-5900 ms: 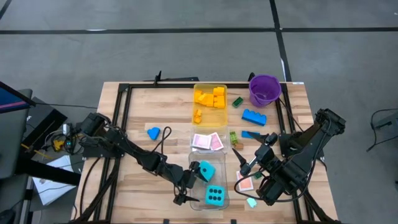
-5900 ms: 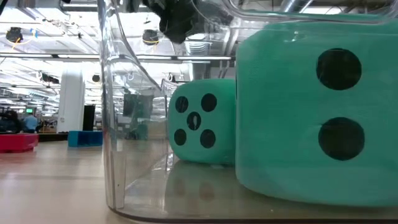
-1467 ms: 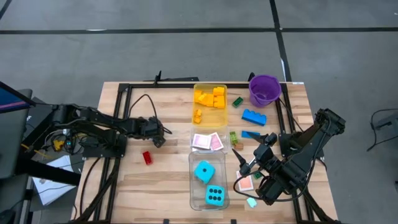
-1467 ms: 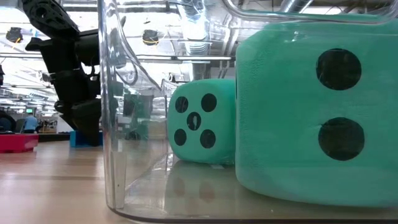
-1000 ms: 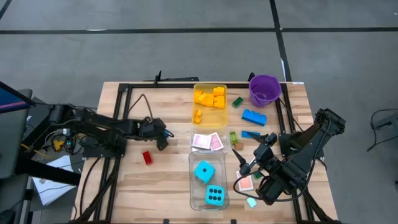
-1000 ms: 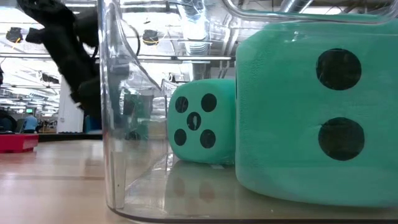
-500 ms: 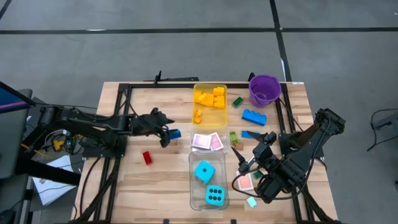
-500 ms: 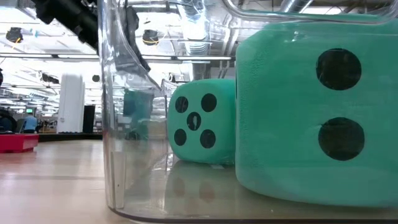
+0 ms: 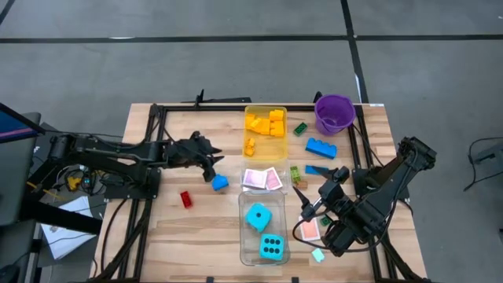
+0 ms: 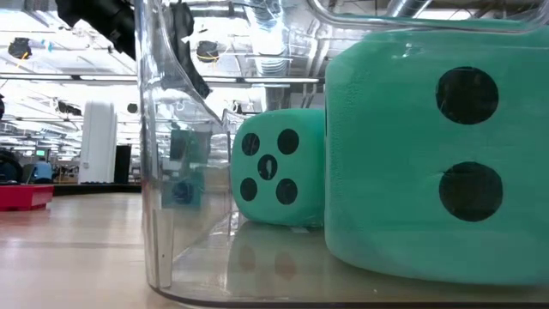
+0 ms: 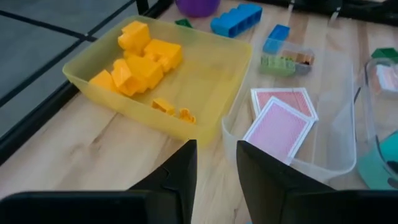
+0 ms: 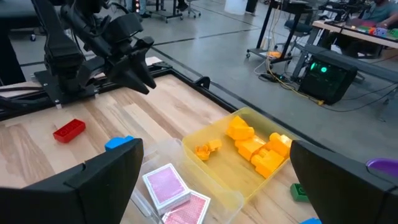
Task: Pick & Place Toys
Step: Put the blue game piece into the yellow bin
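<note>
A small blue brick (image 9: 219,183) lies flat on the wood just left of the clear card tray (image 9: 262,179), also seen in the right wrist view (image 12: 122,142). My left gripper (image 9: 209,163) hangs above and slightly behind it. Its fingers (image 11: 186,168) stand a narrow gap apart, with nothing between them. A red brick (image 9: 185,199) lies nearer the front. My right gripper (image 9: 310,208) waits wide open at the near right, above a pink card (image 9: 311,231). Two cyan dice (image 9: 263,232) sit in the near clear tray.
A yellow tray (image 9: 266,126) of yellow bricks stands at the back centre, with a purple bucket (image 9: 334,114) to its right. A blue brick (image 9: 321,147), green bricks (image 9: 300,128) and a small cyan piece (image 9: 317,255) lie on the right half. Bare wood lies at the near left.
My left gripper has risen a little and gone toward the back of the table, then carried the blue brick at its fingertips. It has let the brick go. The brick has fallen and now lies on the table beside the card tray.
</note>
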Action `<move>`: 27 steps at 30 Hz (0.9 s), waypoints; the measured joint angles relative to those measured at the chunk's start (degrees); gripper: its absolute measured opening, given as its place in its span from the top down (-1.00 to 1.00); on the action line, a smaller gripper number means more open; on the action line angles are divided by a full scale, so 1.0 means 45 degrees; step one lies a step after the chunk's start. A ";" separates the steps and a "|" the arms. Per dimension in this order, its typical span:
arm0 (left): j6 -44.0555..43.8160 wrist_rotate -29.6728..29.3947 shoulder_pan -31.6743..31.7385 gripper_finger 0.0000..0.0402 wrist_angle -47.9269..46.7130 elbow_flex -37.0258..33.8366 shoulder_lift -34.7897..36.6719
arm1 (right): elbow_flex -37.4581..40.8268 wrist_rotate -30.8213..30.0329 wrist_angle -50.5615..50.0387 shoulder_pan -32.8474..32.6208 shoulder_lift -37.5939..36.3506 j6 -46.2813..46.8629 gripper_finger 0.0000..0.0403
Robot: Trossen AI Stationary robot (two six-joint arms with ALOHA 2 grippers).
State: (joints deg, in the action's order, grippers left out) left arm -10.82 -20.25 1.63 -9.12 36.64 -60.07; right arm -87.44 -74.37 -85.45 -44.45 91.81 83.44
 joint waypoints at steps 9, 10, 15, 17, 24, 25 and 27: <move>-0.0084 -0.0012 -0.0040 0.42 -0.0374 0.0000 0.0000 | 0.0000 0.0000 0.0019 -0.0010 0.0000 0.0005 -0.97; -0.0245 -0.0015 -0.0060 0.40 -0.0438 0.0000 0.0000 | 0.0000 0.0000 0.0019 -0.0010 0.0000 0.0005 -0.97; -0.1048 -0.0056 -0.0210 0.20 -0.1519 -0.0013 -0.0017 | 0.0000 0.0000 0.0024 -0.0010 0.0000 0.0005 -0.97; -0.1246 -0.0178 -0.0448 0.06 -0.1618 -0.0134 -0.0095 | 0.0000 0.0000 0.0028 -0.0010 0.0000 0.0015 -0.97; -0.1626 -0.0204 -0.1652 -0.68 -0.1640 -0.1020 -0.0096 | 0.0000 0.0004 0.0053 -0.0010 0.0000 0.0028 -0.97; -0.1684 -0.0212 -0.1831 -0.79 -0.1581 -0.1169 -0.0092 | 0.0000 0.0005 0.0058 -0.0010 0.0000 0.0029 -0.97; -0.1764 -0.0214 -0.2175 -0.94 -0.1534 -0.1513 -0.0092 | 0.0000 0.0022 0.0058 -0.0010 0.0000 0.0029 -0.97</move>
State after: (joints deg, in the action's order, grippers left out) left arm -18.76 -21.21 -8.16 -16.03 29.83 -60.49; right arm -87.44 -74.27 -85.19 -44.49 91.81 83.57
